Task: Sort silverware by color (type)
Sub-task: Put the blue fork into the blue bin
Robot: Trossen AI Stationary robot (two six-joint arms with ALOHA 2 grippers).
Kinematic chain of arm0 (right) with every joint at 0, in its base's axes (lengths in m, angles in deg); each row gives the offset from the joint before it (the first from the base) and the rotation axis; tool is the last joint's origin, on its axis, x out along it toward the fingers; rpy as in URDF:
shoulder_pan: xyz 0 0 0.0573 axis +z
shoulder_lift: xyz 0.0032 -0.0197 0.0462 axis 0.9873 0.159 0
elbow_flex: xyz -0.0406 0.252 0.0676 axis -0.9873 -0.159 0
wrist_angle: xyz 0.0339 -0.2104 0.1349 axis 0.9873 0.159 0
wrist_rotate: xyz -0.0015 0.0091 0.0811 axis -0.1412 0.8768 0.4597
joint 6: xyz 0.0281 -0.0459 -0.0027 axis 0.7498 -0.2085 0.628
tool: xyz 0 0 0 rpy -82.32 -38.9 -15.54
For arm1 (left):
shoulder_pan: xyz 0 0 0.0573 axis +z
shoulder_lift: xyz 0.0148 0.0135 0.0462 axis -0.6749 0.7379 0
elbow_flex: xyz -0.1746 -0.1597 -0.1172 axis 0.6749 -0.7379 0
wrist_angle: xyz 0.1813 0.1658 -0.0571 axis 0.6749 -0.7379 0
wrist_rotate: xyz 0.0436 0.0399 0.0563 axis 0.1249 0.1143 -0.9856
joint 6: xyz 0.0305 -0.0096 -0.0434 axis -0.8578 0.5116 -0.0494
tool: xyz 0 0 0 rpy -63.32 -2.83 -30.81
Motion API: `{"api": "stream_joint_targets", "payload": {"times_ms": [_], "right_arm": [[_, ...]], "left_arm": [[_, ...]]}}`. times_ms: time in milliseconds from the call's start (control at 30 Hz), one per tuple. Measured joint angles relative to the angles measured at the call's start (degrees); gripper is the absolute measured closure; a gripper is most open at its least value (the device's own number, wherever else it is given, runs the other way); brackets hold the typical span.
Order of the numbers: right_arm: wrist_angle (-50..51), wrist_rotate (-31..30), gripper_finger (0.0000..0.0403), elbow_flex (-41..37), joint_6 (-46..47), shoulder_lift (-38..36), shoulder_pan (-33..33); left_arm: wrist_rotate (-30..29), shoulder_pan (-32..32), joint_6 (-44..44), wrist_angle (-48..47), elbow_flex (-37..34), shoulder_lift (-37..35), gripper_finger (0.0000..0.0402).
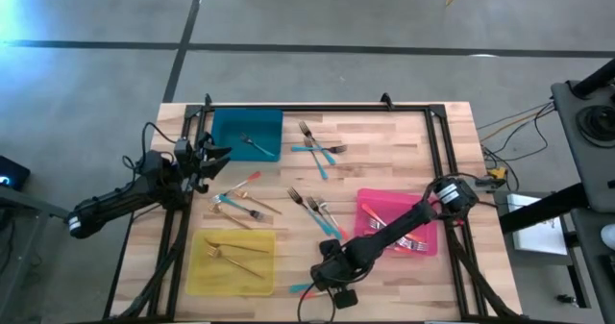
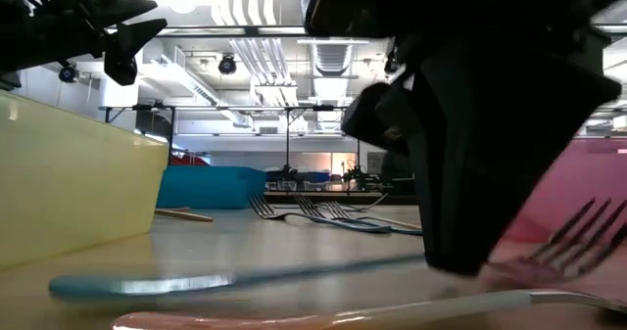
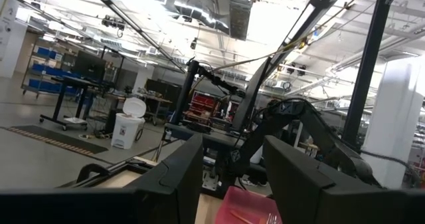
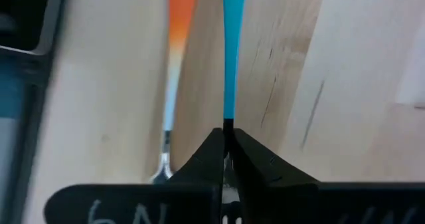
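Observation:
A teal-handled fork (image 4: 230,58) lies near the table's front edge, and my right gripper (image 4: 228,144) is shut on it. Right beside it lies a coral-handled fork (image 4: 180,44). In the high view my right gripper (image 1: 329,278) stands at the near middle, between the yellow tray (image 1: 231,284) and the pink tray (image 1: 369,201). More forks (image 1: 312,207) lie scattered mid-table, and some lie in the trays. My left gripper (image 1: 217,157) waits open at the table's left side, raised, by the teal tray (image 1: 231,132). My right gripper pinches the narrow end of the teal handle (image 4: 229,117) between its two fingertips. The fingers slant down from above, one on either side of the handle. The handle's broad free end (image 2: 88,286) rests on the table.
The coral fork (image 2: 294,319) lies just in front of the teal one, its tines (image 2: 578,234) close to my right gripper (image 2: 460,257). A group of forks (image 1: 317,146) lies at the far middle. A dark metal frame (image 1: 317,106) runs round the tabletop.

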Motion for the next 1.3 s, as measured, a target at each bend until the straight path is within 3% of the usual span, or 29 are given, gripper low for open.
{"api": "stream_joint_targets", "payload": {"times_ms": [200, 500, 667, 900, 1167, 1300], "right_arm": [[0.5, -1.1, 0.0393, 0.1, 0.8, -6.1, 0.0], [-13.0, -24.7, 0.0393, 0.2, -13.0, -11.1, -4.1], [-20.9, -31.7, 0.0393, 0.2, -15.8, -10.1, -11.8], [-35.9, -31.6, 0.0393, 0.2, -20.0, -9.9, -22.8], [-41.1, -31.4, 0.0393, 0.2, -15.9, -9.9, -32.5], [-46.1, -27.6, 0.0393, -0.3, -16.0, -9.1, -35.7]], "left_arm": [[0.0, 0.0, 0.0, 0.0, 0.0, 0.0, 0.026], [0.0, 0.0, 0.0, 0.0, 0.0, 0.0, 0.026], [0.0, 0.0, 0.0, 0.0, 0.0, 0.0, 0.026], [0.0, 0.0, 0.0, 0.0, 0.0, 0.0, 0.026], [0.0, 0.0, 0.0, 0.0, 0.0, 0.0, 0.026], [0.0, 0.0, 0.0, 0.0, 0.0, 0.0, 0.026]]}}
